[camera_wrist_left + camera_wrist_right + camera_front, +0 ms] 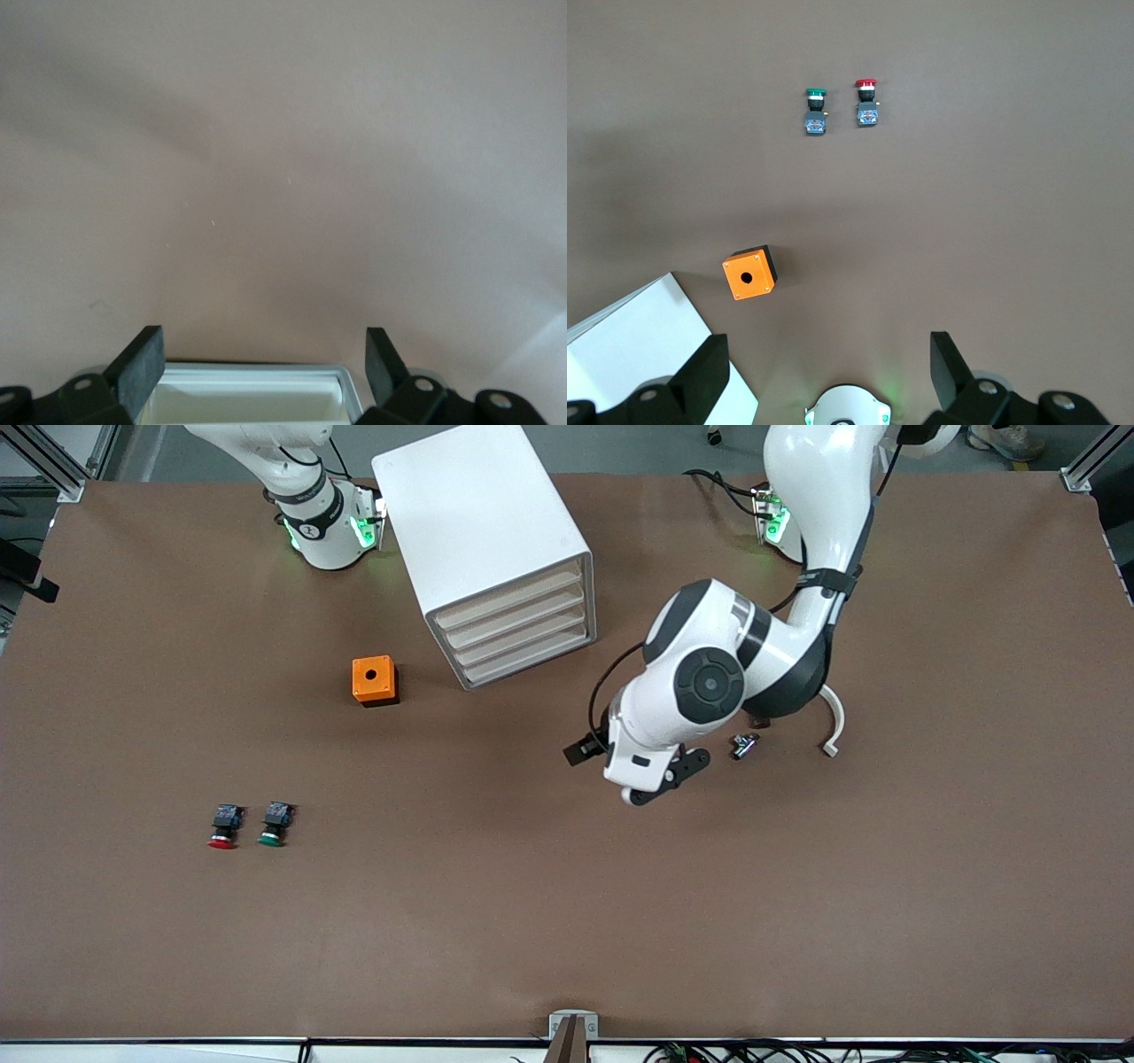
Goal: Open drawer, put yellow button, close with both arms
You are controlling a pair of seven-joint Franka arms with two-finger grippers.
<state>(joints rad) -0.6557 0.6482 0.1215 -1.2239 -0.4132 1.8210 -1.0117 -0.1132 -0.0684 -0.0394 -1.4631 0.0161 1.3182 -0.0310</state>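
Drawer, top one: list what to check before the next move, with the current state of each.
1. Drawer open: not ok, it sits flush with the three below it.
2. Left gripper open: ok, over bare table.
3. Right gripper open: ok, it waits high over the table by the cabinet.
4. Yellow button found: cannot tell. The small item beside the left arm shows no clear yellow cap.
5. Orange box apart from the cabinet front: ok.
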